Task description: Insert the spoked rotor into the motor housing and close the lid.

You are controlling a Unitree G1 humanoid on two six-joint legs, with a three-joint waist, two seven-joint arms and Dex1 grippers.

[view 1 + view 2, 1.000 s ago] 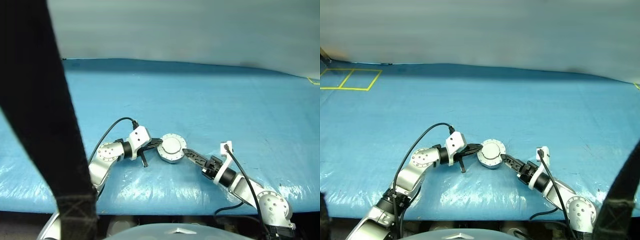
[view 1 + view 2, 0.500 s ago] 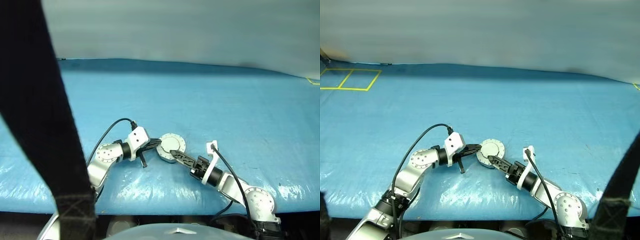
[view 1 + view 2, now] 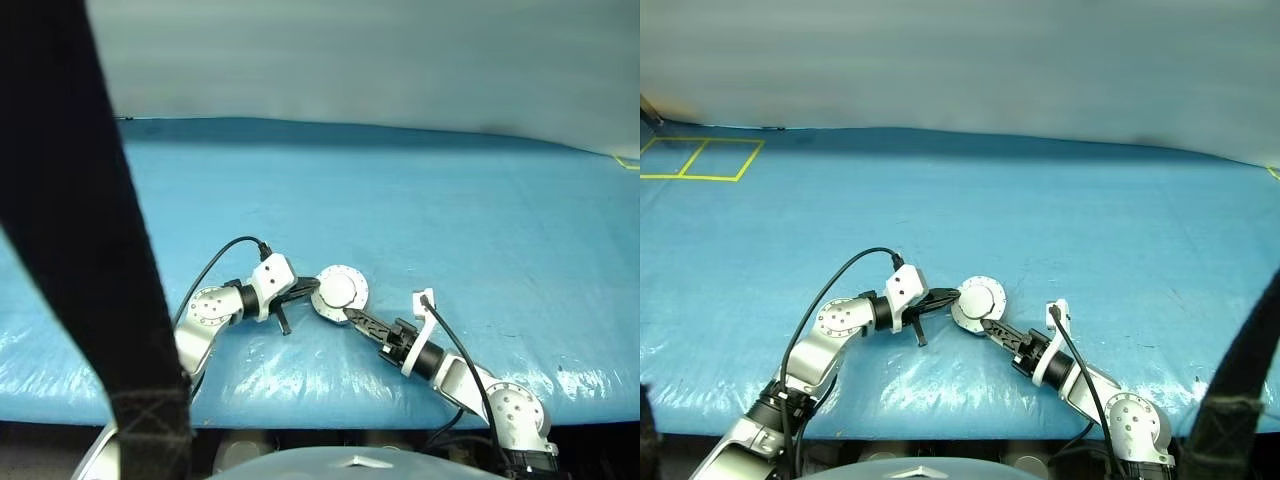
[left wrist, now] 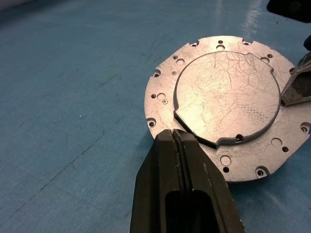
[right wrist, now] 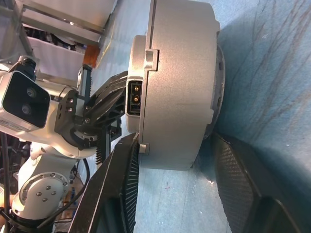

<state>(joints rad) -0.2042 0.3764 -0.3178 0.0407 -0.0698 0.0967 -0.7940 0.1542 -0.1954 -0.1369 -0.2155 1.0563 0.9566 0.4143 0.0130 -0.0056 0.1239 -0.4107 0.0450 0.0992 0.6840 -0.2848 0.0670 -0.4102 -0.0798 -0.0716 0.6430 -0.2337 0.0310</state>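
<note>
- Silver and round, the motor [image 3: 338, 291] sits on the blue sheet [image 3: 450, 210] close in front of me, between my two grippers, smooth lid [image 4: 227, 97] facing up.
- What changed: a second ago my right gripper [image 3: 352, 317] lay off the motor's right side, spread wide. Now it has swung in toward the near edge, and its fingers have begun to draw together.
- In the right wrist view the motor's grey side wall [image 5: 177, 82] stands between those two fingers. They bracket it with gaps on both sides, so I read them as half-open and not yet pinching.
- My left gripper [image 4: 176, 145] has not moved. Its jaws are pressed shut on nothing, the tip right against the motor's left rim as a stop.
- My reading: the lid looks seated already, so the rotor should be inside. This seems to be a closing squeeze or a grasp to finish.
- Hidden: the rotor and the copper windings are out of sight under the lid, so I cannot confirm the insert.
- I cannot tell whether the lid is fully home all round, though its far rim shows fully in the left wrist view.
- A dark strap [image 3: 80, 230] blocks the left of the left eye view.
</note>
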